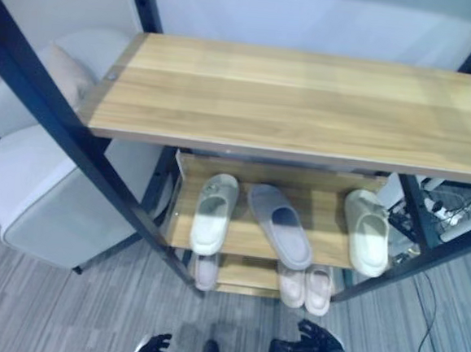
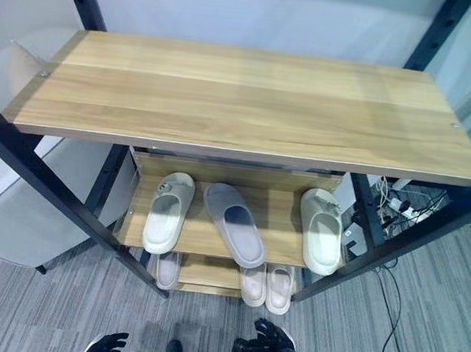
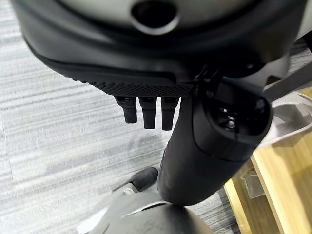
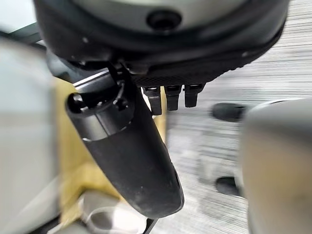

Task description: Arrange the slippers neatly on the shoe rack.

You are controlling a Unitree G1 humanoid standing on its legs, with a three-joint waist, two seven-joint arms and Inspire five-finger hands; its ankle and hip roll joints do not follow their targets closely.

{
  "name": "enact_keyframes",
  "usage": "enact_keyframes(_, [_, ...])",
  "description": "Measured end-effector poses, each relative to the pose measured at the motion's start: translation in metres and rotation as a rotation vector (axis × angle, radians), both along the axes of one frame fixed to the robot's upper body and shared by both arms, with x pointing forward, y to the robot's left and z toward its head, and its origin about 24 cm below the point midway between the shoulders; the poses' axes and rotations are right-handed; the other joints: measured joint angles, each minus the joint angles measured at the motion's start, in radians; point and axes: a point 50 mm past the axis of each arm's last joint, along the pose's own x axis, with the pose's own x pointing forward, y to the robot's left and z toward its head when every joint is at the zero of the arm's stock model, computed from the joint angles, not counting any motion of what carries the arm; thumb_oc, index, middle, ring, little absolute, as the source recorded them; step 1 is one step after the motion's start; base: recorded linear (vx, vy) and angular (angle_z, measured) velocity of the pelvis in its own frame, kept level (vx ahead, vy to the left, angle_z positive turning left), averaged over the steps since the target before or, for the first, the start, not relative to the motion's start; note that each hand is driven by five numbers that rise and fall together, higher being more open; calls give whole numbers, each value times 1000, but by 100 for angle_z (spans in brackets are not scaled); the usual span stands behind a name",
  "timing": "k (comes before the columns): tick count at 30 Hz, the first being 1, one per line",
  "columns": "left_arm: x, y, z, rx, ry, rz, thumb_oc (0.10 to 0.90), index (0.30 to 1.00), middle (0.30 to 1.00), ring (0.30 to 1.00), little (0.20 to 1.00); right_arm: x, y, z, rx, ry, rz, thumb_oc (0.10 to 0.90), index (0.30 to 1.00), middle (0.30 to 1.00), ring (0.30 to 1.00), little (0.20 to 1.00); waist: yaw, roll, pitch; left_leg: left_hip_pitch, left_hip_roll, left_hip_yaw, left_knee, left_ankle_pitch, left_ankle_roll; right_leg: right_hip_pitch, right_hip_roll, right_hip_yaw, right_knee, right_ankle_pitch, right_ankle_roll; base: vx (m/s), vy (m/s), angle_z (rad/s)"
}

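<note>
Grey striped carpet (image 1: 62, 309) beneath wooden shoe rack (image 1: 307, 100)

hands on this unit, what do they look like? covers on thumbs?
Both hands are dark, near black. Left hand has a textured, dimpled palm edge, stubby black fingers in a row and a thick smooth black thumb. Right hand matches. No white thumb covers visible.

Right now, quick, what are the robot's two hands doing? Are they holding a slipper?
Left hand: open, fingers relaxed, holding nothing, low in front of the shoe rack.
Right hand: open too, holding nothing; no slipper in it.
</note>
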Motion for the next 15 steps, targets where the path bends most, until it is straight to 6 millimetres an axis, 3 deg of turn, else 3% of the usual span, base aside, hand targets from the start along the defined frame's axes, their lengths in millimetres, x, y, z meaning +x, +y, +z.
enact_keyframes(4, [-9,1,-2,5,21,0,800,900,900,900,900,-4,8,2,13,-11,86,800,900,900,900,900,2,-2,-51,-23,20,-22,-3,8,-8,-14,16,-20,-8,-1,-10,-22,-90,14])
enact_keyframes(7, [-8,-5,-2,-2,17,-41,800,900,900,900,900,-4,14,8,93,-37,69,800,900,900,900,900,0,14,-56,-36,19,-41,-3,17,-13,-15,16,-39,-8,0,-15,-53,-55,19])
enact_keyframes(15, [-4,-9,-1,-20,-7,-58,800,900,900,900,900,25,30,44,225,-175,328,800,900,900,900,900,23,31,-60,-49,17,-40,-3,27,-17,-31,13,-42,-8,9,-12,9,0,1])
